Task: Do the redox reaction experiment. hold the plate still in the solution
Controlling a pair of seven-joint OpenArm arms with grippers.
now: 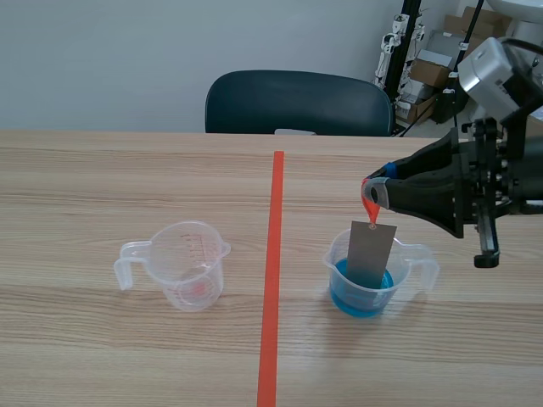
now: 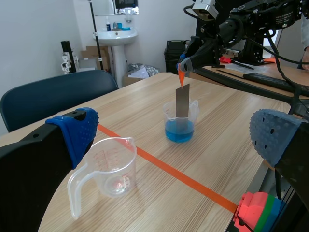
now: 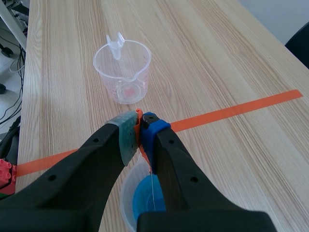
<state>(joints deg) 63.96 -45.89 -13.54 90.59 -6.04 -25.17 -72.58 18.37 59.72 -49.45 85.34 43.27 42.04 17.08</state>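
Scene view: red graduations on the empty clear plastic measuring cup [image 1: 188,264] are too small to read. Right gripper [image 1: 371,193], reaching in level, pinches an orange-red tag [image 1: 370,209] on the grey metal plate [image 1: 371,253]. The plate hangs upright, lower end in the clear cup of blue solution [image 1: 365,298], toward the wooden table's [image 1: 127,170] right edge. Left gripper [image 2: 177,137] spread wide.

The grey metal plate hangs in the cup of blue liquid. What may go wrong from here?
1. The right gripper pinches only the thin orange-red tag above the flat grey metal plate, so the plate may swing or slip.
2. The plate's lower end sits inside the small clear plastic cup; a sideways drift might push its wall and spill the blue solution.
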